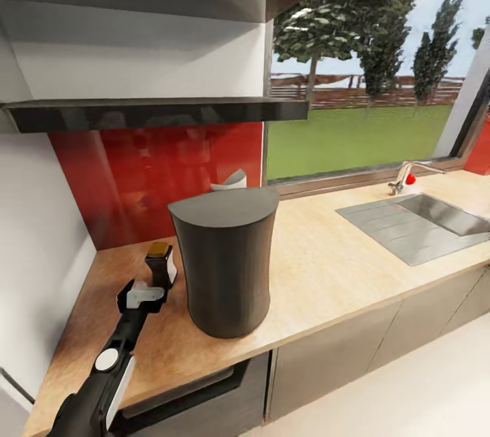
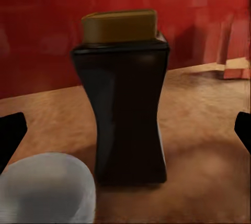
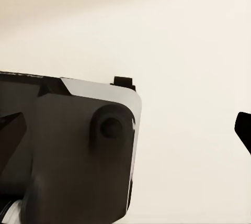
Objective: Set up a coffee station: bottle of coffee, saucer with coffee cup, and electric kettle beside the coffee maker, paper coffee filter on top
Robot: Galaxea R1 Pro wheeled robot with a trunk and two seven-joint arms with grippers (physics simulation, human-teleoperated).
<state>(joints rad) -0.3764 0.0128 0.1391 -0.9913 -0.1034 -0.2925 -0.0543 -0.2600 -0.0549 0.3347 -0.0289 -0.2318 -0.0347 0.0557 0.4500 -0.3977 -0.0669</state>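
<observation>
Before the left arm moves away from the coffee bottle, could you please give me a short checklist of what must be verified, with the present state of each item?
1. Bottle of coffee stands upright on the countertop: ok.
2. Left gripper is open, its fingers apart from the bottle on both sides: ok.
3. Bottle is next to the coffee maker: ok; it stands close on the coffee maker's left.
4. Coffee maker is on the countertop: ok.
5. Paper filter is on top of the coffee maker: not ok; its top is bare.
6. Right gripper is empty: ok; nothing lies between its fingers.
</observation>
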